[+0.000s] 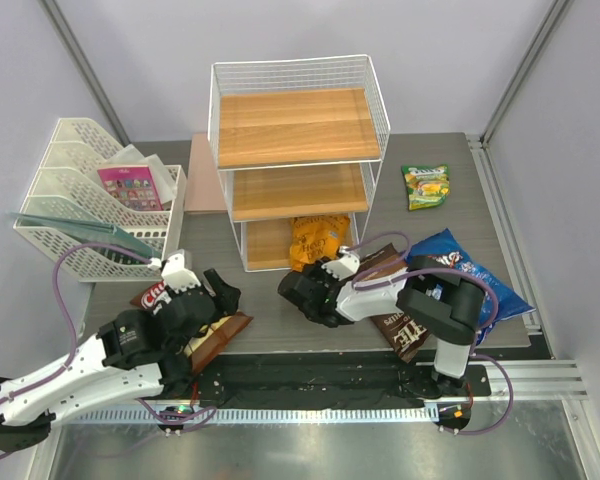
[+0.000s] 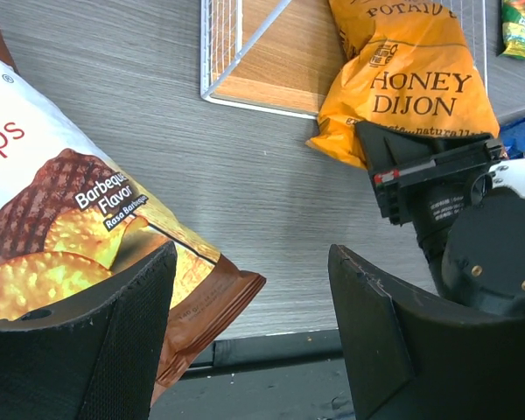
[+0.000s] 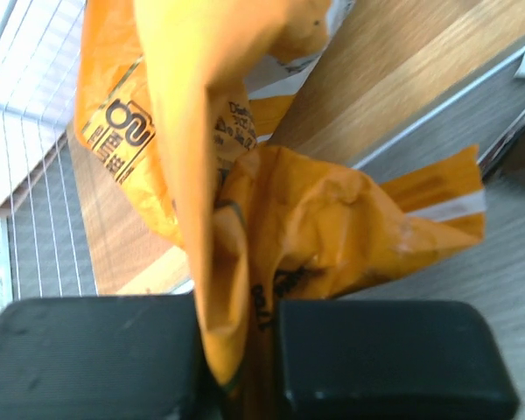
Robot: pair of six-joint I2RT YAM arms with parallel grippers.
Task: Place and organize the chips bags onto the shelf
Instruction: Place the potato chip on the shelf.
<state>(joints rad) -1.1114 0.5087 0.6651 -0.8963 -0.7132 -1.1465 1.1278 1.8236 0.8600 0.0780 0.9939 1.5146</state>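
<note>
The shelf (image 1: 298, 150) stands at the back centre. The orange Honey Dijon bag (image 1: 318, 240) lies half on its bottom board. My right gripper (image 1: 308, 272) is shut on that bag's near edge; the right wrist view shows the orange bag (image 3: 315, 227) pinched between the pads (image 3: 96, 350). My left gripper (image 1: 225, 295) is open and empty, over the right end of the brown-white bag with red lettering (image 1: 223, 337), which also shows in the left wrist view (image 2: 61, 219). The dark brown bag (image 1: 385, 268) lies under my right arm. The blue Doritos bag (image 1: 475, 275) and the green-yellow bag (image 1: 426, 186) lie to the right.
A white mesh file tray (image 1: 80, 215) holding a pink card packet (image 1: 132, 187) stands at the back left. The left wrist view shows the shelf's bottom corner (image 2: 245, 83), the orange bag (image 2: 411, 79) and the right gripper's body (image 2: 455, 201).
</note>
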